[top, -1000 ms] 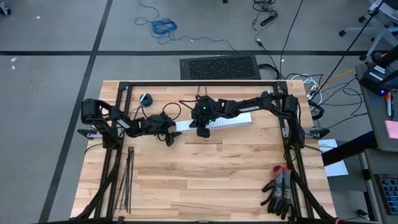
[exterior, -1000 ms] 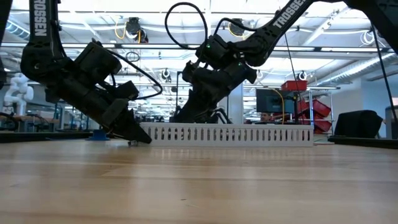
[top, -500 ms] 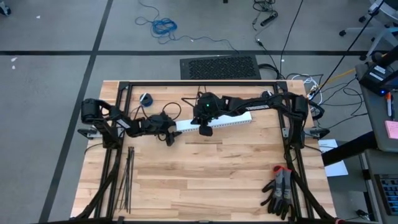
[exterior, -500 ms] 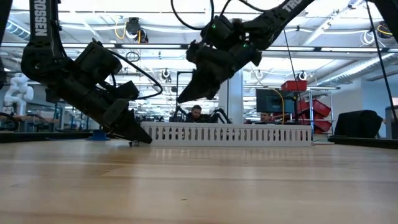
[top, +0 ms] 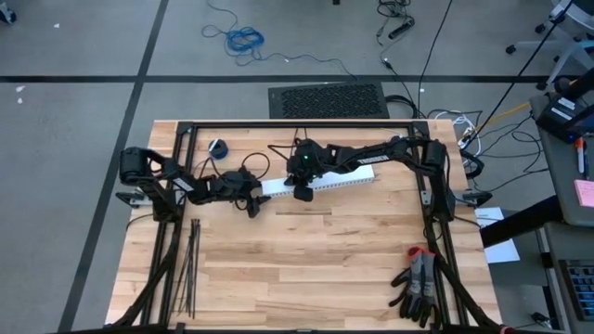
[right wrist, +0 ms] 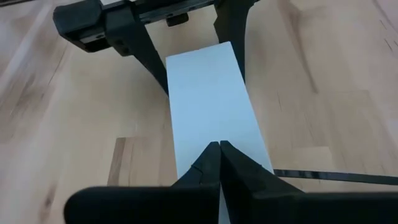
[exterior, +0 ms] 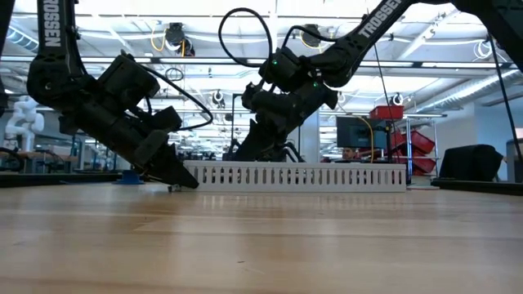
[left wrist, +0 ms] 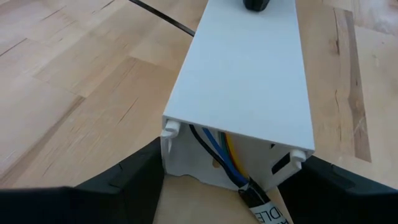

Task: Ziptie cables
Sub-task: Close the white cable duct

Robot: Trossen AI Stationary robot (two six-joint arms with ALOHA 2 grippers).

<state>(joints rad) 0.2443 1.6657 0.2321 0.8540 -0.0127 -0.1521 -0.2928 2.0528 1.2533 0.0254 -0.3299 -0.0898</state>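
Wooden desk (top: 306, 260) carries a white slotted channel (top: 339, 182) near its far middle, black zipties (top: 189, 267) at the near left, and gloves (top: 418, 283) near right.

Table (top: 316, 269): light wood, plank-striped. Slotted channel (exterior: 298, 175): white with a plain white lid. Wires (left wrist: 217, 149) inside: blue, yellow, black. Zipties (top: 190, 269), lower left: black. Gloves (top: 418, 283), lower right: black, red cuffs. Both arms: black.

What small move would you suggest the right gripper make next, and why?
Probably lift clear: the right gripper is shut, pressing its tips on the white channel's lid, while the left gripper straddles the channel's end where the cables emerge.
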